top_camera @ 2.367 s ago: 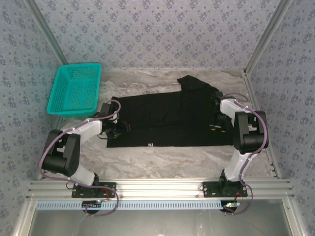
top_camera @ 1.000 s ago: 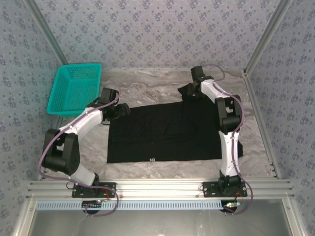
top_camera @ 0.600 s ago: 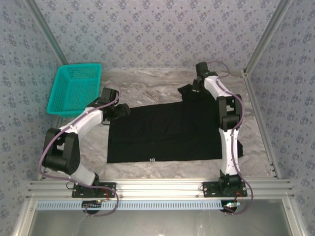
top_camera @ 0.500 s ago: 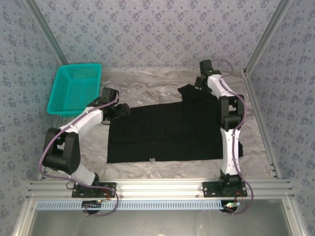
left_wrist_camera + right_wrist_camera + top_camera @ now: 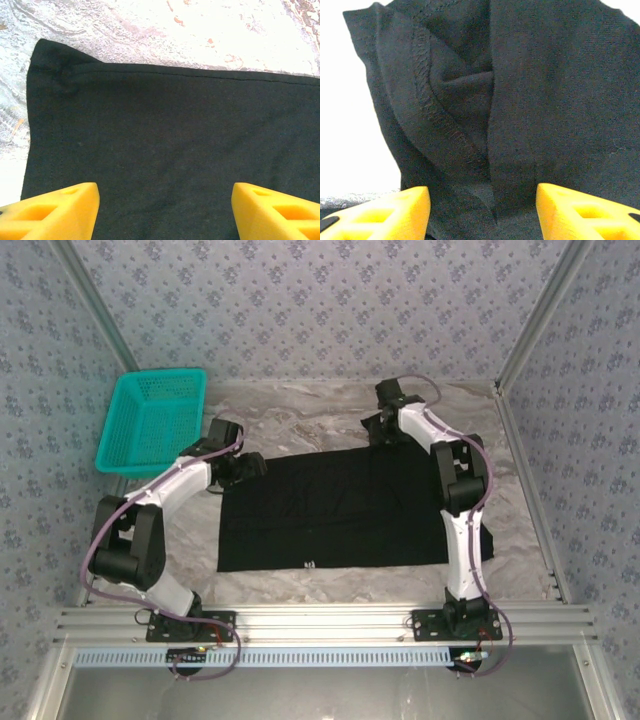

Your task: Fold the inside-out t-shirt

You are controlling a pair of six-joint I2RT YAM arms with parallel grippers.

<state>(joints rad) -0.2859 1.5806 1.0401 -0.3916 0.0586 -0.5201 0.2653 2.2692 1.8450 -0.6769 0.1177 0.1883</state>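
Observation:
The inside-out t-shirt (image 5: 330, 510) lies plain black and folded into a flat rectangle in the middle of the table. A bunched sleeve (image 5: 375, 426) sticks out at its far right corner. My left gripper (image 5: 255, 466) hovers open over the shirt's far left corner. In the left wrist view its yellow fingers (image 5: 55, 212) stand wide apart above the flat cloth (image 5: 170, 125), with the stitched hem ahead. My right gripper (image 5: 383, 430) is open over the bunched sleeve. In the right wrist view its gripper (image 5: 482, 210) straddles folded cloth with a seam (image 5: 445, 125) and holds nothing.
A teal plastic basket (image 5: 152, 423) stands at the far left, beside the left arm. Patterned walls and metal posts close in the marbled table (image 5: 300, 410). A flap of black cloth (image 5: 487, 543) pokes out to the right of the right arm.
The right wrist has swung from the far right back toward the left, over the bunched sleeve. The left arm has risen, and the shirt's flat body has shifted nearer to me.

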